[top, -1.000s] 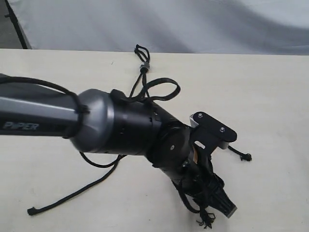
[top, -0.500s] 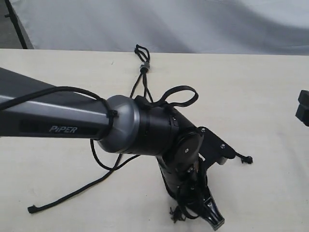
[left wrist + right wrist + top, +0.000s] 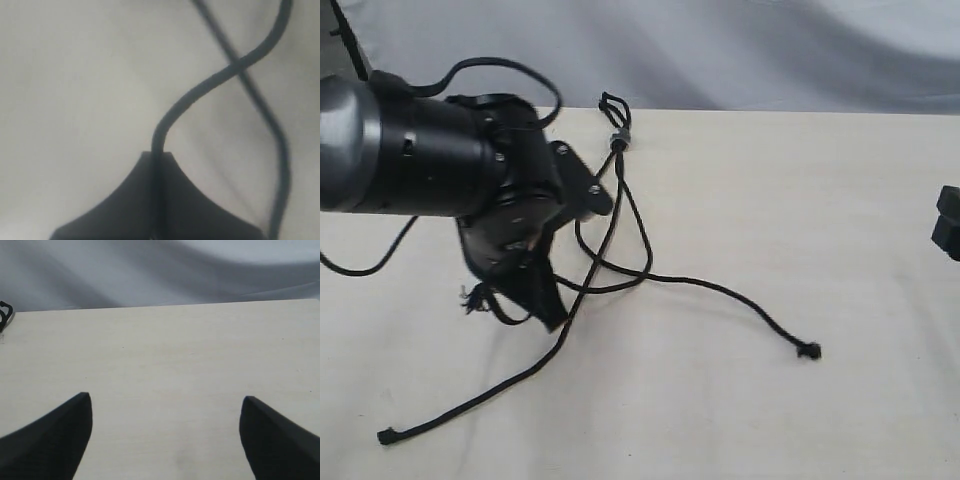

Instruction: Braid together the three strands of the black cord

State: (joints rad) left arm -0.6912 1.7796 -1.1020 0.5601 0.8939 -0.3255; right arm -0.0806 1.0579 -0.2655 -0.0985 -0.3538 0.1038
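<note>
The black cord (image 3: 616,122) lies on the pale table (image 3: 840,200), its loop (image 3: 612,104) and grey band (image 3: 617,139) at the far edge. The three strands (image 3: 621,185) spread toward the near side. One strand tip (image 3: 808,350) rests to the right and another tip (image 3: 386,436) at the near left. The left gripper (image 3: 550,318) points down with its jaws pressed together, pinching a strand (image 3: 215,77) that crosses over another. The right gripper (image 3: 165,435) hangs spread wide over bare table, well apart from the cord.

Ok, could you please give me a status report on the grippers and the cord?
Left gripper shut on one strand. Right gripper open, empty. Black cord unbraided, strands loosely crossed. No obstruction seen.
</note>
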